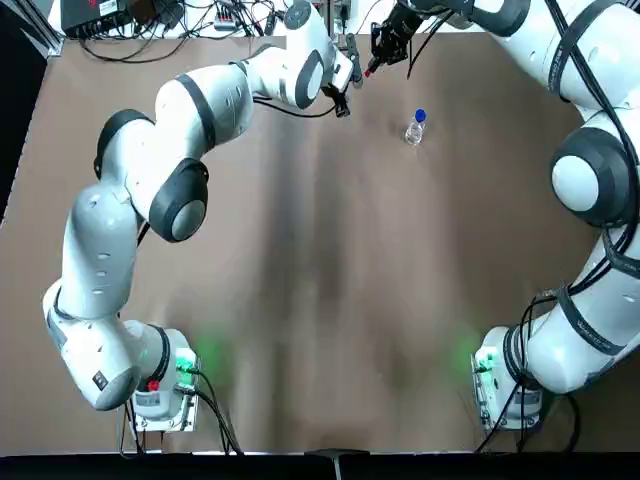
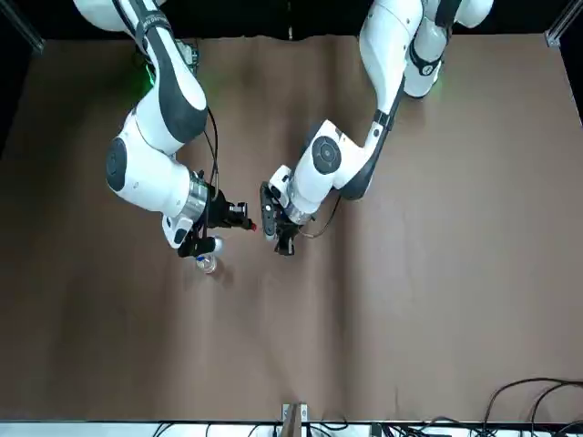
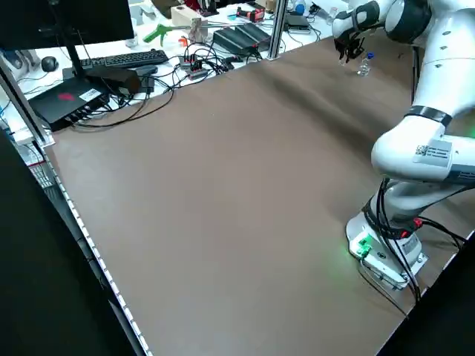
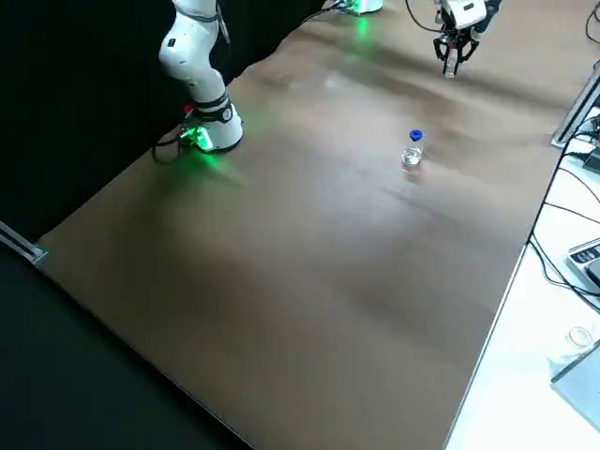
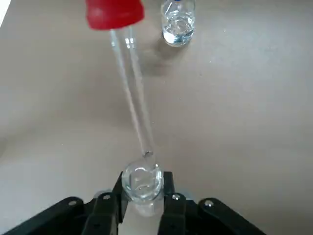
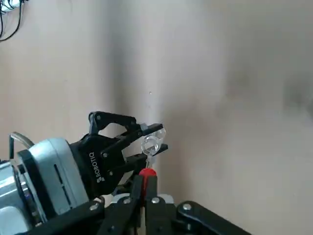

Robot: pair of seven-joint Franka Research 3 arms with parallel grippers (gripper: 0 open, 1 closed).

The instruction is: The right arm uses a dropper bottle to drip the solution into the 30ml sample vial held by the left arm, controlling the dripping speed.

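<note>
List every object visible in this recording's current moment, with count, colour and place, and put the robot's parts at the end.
Sample vial: one, clear, between the left gripper's fingers
Dropper: one, clear with red top, held by the right gripper, its tip at the vial's mouth
Dropper bottle: one, clear with blue collar, standing on the table
Table: one, brown, under both arms
Monitor: one, black, beyond the table
Keyboard: one, black, near the monitor
Cables: several, mostly black, beyond the table and along the arms
Left gripper: one, black, closed on the vial
Right gripper: one, black, closed on the dropper
Arms: two, white and grey
</note>
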